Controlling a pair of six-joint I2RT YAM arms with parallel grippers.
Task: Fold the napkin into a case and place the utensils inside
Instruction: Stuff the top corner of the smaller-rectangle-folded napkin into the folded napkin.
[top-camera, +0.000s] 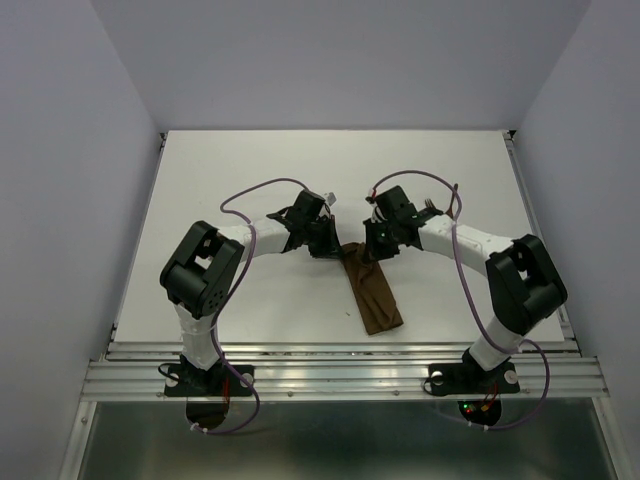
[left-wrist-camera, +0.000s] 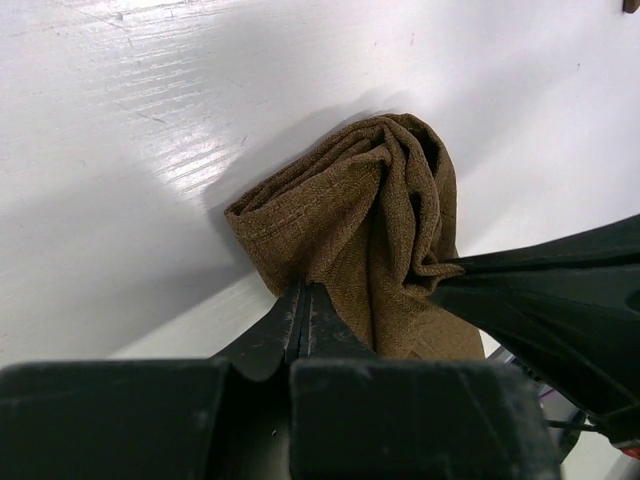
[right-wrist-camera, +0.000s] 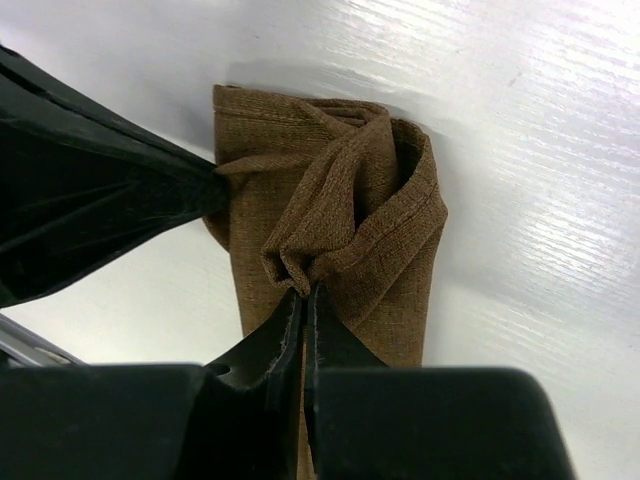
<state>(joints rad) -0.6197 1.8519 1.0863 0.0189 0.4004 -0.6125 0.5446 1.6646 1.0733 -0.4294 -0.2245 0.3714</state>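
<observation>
The dark brown napkin (top-camera: 372, 295) lies on the white table as a narrow folded strip, running from the middle toward the near edge. Its far end is bunched up between both grippers. My left gripper (top-camera: 328, 240) is shut on a corner of that end (left-wrist-camera: 303, 288), with the cloth (left-wrist-camera: 350, 220) crumpled just beyond its tips. My right gripper (top-camera: 372, 245) is shut on a gathered fold of the same end (right-wrist-camera: 308, 288), above the strip (right-wrist-camera: 330, 190). The two grippers face each other, almost touching. The utensils are partly in view by the right arm.
The white table (top-camera: 250, 170) is enclosed by pale walls on the left, right and back. A metal rail (top-camera: 340, 365) runs along the near edge, where both arm bases stand. Purple cables loop over both arms.
</observation>
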